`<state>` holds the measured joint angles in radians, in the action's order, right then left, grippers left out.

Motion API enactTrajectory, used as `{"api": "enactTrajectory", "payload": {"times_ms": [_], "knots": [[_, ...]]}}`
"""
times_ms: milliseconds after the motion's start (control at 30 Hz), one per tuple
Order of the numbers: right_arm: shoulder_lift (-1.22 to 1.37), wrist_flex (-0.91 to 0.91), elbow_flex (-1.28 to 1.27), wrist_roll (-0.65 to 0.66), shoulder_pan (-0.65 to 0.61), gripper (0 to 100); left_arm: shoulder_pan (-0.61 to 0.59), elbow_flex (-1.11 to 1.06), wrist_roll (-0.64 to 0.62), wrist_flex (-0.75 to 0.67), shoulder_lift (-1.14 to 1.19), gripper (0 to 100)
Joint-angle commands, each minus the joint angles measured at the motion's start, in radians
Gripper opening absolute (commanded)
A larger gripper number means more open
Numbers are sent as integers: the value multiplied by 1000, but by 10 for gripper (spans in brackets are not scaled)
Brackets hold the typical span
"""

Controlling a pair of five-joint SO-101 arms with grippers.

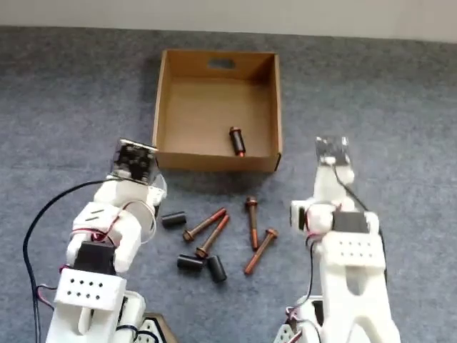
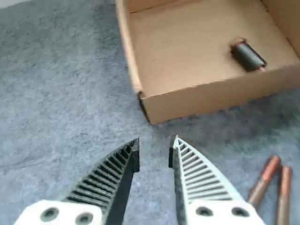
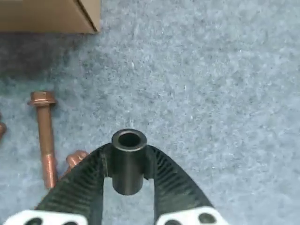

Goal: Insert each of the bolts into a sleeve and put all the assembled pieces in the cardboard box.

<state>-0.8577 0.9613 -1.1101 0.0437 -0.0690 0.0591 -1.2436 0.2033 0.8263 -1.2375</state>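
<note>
Our right gripper (image 3: 127, 152) is clamped across the middle of a black sleeve (image 3: 127, 164), its open bore facing up toward the wrist camera, while our left gripper (image 2: 155, 140) hangs empty, narrowly parted, just off the front corner of the cardboard box (image 1: 218, 163), inside which one assembled piece (image 1: 236, 141) lies. The sleeve looks rigid, smooth and light, so we judge it may twist unless held mid-body; the loose bolts (image 1: 251, 221) on the carpet (image 1: 71, 107) look stiff and heavier, best taken by the shank near the head, tip left free
</note>
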Motion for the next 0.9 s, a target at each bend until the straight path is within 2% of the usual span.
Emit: {"api": "enactTrajectory", "payload": {"times_ms": [0,100,233,467,867], "knots": [[-101,-48,-61,-37,13,5,91,122,101,147,47,122],[-157,-50,-90,-41,13,5,131,220,166,269,196,122],[-211,-50,-125,-41,13,5,166,312,166,299,415,123],[-246,-50,-151,-40,13,5,320,337,166,267,587,123],[-246,-50,-166,-41,13,5,348,340,172,141,800,123]]}}
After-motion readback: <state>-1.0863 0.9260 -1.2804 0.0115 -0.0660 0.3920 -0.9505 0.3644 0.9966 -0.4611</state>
